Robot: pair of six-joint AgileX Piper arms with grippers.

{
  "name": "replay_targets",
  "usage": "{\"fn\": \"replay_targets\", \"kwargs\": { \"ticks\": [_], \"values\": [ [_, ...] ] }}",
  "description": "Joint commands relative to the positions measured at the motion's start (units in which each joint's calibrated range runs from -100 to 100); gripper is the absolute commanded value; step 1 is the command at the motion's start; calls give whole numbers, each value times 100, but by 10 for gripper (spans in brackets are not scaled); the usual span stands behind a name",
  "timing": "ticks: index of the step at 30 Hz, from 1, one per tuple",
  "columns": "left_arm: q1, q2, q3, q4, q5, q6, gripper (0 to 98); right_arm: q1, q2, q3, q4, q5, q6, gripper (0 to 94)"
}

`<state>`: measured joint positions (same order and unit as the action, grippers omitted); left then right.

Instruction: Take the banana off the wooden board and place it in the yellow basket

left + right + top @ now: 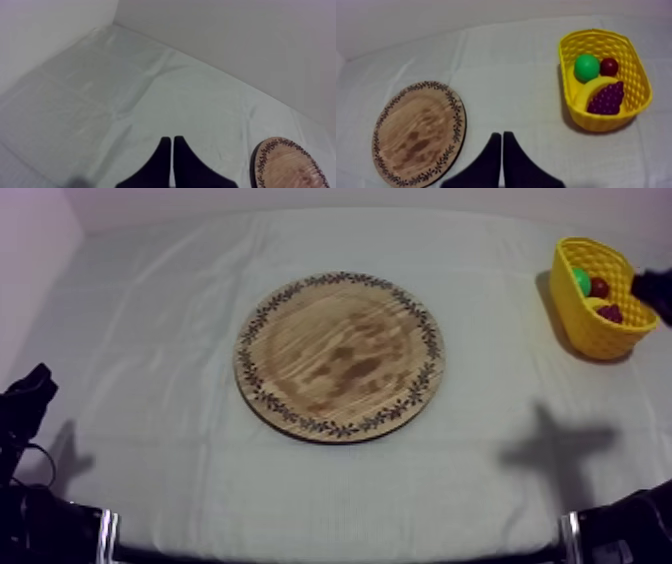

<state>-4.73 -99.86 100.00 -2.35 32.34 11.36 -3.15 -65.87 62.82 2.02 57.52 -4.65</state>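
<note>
1. Wooden board (340,356), round with a patterned rim, lies bare in the middle of the cloth-covered table (150,318) in the top view. The left arm (25,403) sits low at its own side and the right arm (630,523) is raised at the other, both well apart from the board. The yellow basket (590,336) stands at the table's far right corner, near the right gripper. In it show a green fruit (581,281), a small red fruit (599,287) and a bunch of grapes (610,313).

2. In the left wrist view, the left gripper (171,141) has its two black fingers pressed together into a narrow wedge, with nothing between them. It hangs over bare cloth. The board's rim lies just off to its right, near the fingers but not touching them.

3. In the right wrist view, the right gripper (502,136) is likewise closed to a wedge on nothing, above bare cloth. The board lies to its left and the basket ahead to its right, so the gripper is between the two and clear of both. The banana (596,87) lies inside the basket, well apart from the fingertips. It is under the green fruit and touching the grapes, with the small red fruit beside them.
</note>
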Motion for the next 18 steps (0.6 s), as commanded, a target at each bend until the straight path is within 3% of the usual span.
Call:
{"fn": "replay_targets", "kwargs": {
  "ticks": [1,12,18],
  "values": [
    [-1,4,0,-2,0,-1,1,64,-723,1128,-34,-332,58,3],
    [-1,4,0,-2,0,-1,1,207,-2076,3231,-44,-1353,479,2],
    [-1,4,0,-2,0,-1,1,208,-2356,3614,-290,-1823,916,2]
  ]
}}
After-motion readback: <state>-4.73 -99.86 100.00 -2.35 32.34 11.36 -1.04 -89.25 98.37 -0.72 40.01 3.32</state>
